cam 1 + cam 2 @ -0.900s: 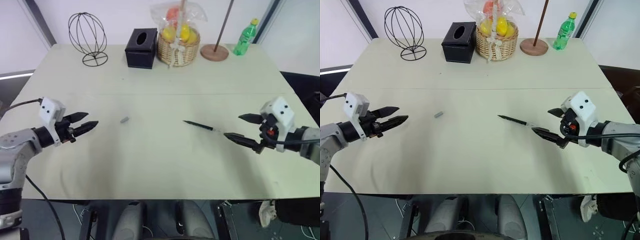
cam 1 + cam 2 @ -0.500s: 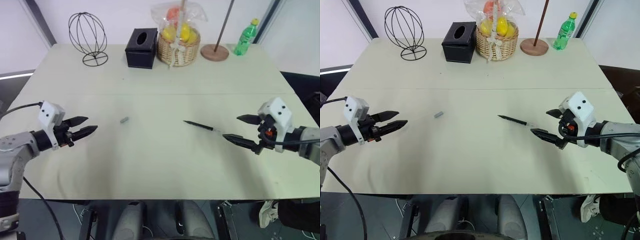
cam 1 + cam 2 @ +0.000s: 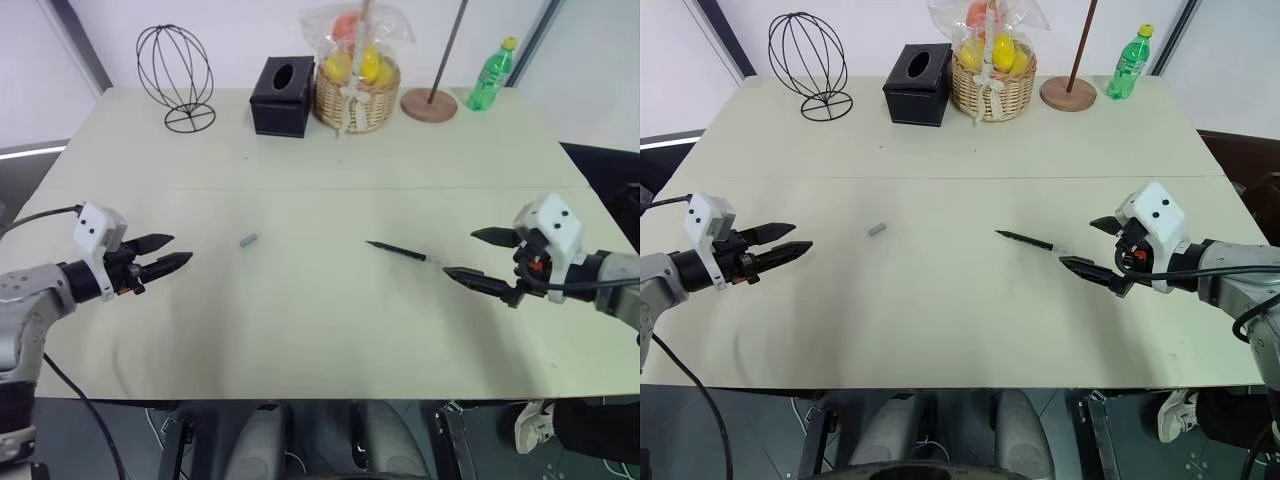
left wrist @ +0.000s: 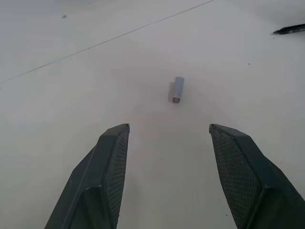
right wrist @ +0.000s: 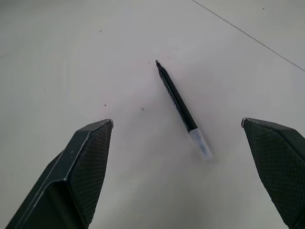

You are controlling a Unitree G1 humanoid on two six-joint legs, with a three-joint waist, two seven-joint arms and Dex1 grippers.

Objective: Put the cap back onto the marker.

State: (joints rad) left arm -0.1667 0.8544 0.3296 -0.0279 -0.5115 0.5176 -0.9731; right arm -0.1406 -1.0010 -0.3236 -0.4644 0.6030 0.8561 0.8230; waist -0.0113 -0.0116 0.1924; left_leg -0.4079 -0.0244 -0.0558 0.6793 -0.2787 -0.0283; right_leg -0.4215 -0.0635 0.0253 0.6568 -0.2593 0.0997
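One pale table (image 3: 320, 330) carried the whole setup, a faint seam line crossing it from side to side. Along its far edge stood, from the robot's left to its right, a wire globe-shaped frame (image 3: 175, 75), a black tissue box (image 3: 282, 96), a wicker basket of wrapped fruit (image 3: 356, 90), a thin wooden pole on a round base (image 3: 430, 103) and a green bottle (image 3: 489, 76).

Left gripper (image 3: 174, 254) hovered over the near left part of the table, its two black fingers parted and empty, pointing toward the middle. Right gripper (image 3: 470, 258) hovered over the near right part, fingers spread wide (wider than the left pair) with nothing between them, pointing inward.

Marker (image 3: 400, 251) lay flat near the table's middle, right of centre, its dark pointed tip toward the centre and its pale end just beside the right gripper's lower fingertip; contact could not be judged. In the right wrist view it lay between the two fingers, apart from both.

Cap (image 3: 248, 240) lay on its side left of centre, well apart from the marker and ahead of the left gripper, uncovered and untouched.
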